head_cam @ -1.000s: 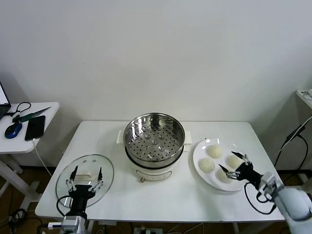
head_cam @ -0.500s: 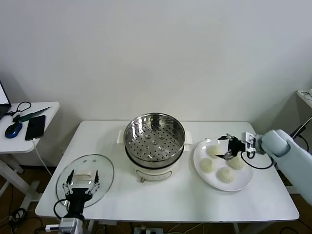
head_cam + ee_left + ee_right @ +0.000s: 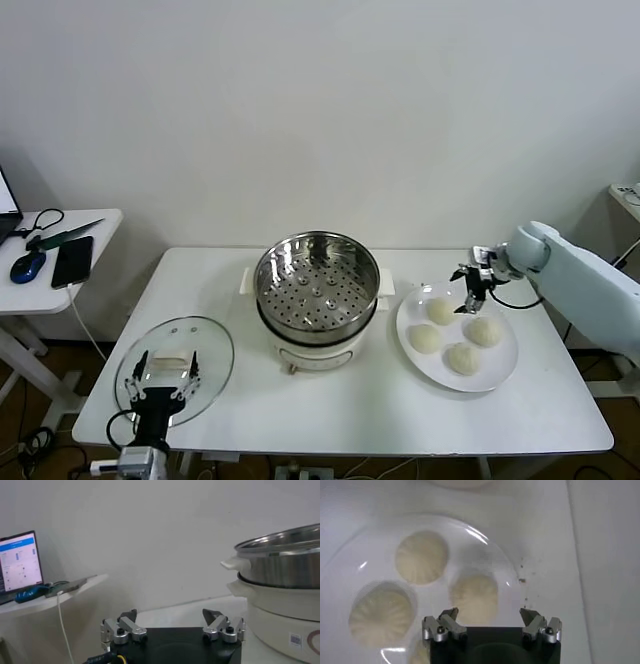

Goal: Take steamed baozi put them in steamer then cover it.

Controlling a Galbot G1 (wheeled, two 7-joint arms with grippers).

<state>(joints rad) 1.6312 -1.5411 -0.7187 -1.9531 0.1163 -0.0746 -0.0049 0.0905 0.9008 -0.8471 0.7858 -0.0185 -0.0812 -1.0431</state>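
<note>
The right gripper (image 3: pixel 470 287) has swung from the lower right up over the plate (image 3: pixel 503 368) — jaws spread, empty. All four steamed baozi (image 3: pixel 441 310) remain there; the steamer (image 3: pixel 317 282) — centre frame — awaits.

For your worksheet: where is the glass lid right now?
In the head view the glass lid lies flat on the table's front left, left of the steamer, under the left gripper.

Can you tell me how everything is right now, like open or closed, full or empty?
steamer: uncovered, empty.
cover: off the steamer, flat on the table.
steamed baozi: all four on the plate.
plate: holds four buns.
right gripper: open, above the plate.
left gripper: open, over the cover.
</note>
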